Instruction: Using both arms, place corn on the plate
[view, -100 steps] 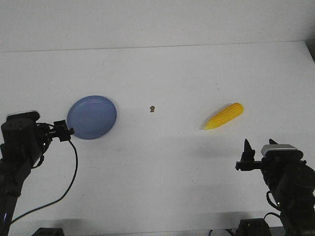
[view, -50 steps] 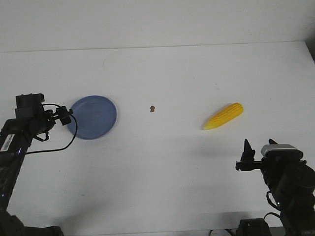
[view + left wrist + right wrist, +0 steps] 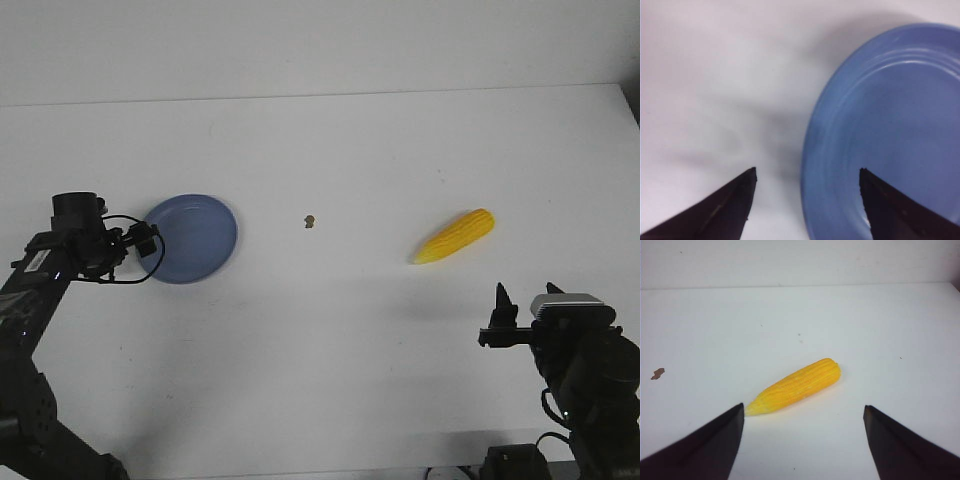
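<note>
The blue plate (image 3: pixel 195 238) lies on the white table at the left. My left gripper (image 3: pixel 148 242) is open and empty at the plate's left rim. In the left wrist view the rim of the plate (image 3: pixel 890 110) runs between the spread jaws of the left gripper (image 3: pixel 807 171), one fingertip over the table and one over the plate. The yellow corn (image 3: pixel 455 237) lies on the table at the right, its tapered end nearer me. My right gripper (image 3: pixel 520 320) is open and empty, short of the corn. In the right wrist view the corn (image 3: pixel 797 385) lies just beyond the right gripper (image 3: pixel 803 406).
A tiny brown speck (image 3: pixel 310 220) lies on the table between plate and corn; it also shows in the right wrist view (image 3: pixel 657 373). The table's far edge (image 3: pixel 320 95) meets a white wall.
My left arm has swung forward and down until its open gripper reached the plate's left rim. The right arm, the corn and the plate have not moved.
</note>
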`<state>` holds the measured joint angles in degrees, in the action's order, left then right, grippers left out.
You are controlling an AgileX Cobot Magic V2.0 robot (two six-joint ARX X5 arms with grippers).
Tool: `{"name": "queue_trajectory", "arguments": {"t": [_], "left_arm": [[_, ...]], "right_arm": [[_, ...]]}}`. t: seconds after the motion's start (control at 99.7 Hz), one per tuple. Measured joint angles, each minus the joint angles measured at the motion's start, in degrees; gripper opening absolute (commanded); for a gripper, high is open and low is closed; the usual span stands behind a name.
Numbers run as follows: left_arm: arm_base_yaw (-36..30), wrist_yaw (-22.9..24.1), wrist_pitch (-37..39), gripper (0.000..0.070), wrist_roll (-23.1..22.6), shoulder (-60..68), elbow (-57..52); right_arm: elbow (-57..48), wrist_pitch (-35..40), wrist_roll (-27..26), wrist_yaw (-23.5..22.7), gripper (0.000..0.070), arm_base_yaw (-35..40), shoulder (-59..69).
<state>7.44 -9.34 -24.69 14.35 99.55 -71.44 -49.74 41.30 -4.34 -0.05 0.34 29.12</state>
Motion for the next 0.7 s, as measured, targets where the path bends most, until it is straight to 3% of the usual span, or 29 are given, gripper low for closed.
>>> {"name": "queue_trajectory", "arguments": {"t": [0.281, 0.391, 0.702], "left_arm": [[0.0, 0.0, 0.9, 0.0413, 0.2, 1.7, 0.0], [0.0, 0.0, 1.1, 0.0362, 0.2, 1.9, 0.0], [-0.1, -2.6, 2.5, 0.0337, 0.2, 2.5, 0.0]], "right_arm": [[0.0, 0.0, 0.0, 0.0, 0.0502, 0.0, 0.0], [0.0, 0.0, 0.0, 0.0, 0.0502, 0.0, 0.0], [0.0, 0.0, 0.0, 0.0, 0.0502, 0.0, 0.0]]}}
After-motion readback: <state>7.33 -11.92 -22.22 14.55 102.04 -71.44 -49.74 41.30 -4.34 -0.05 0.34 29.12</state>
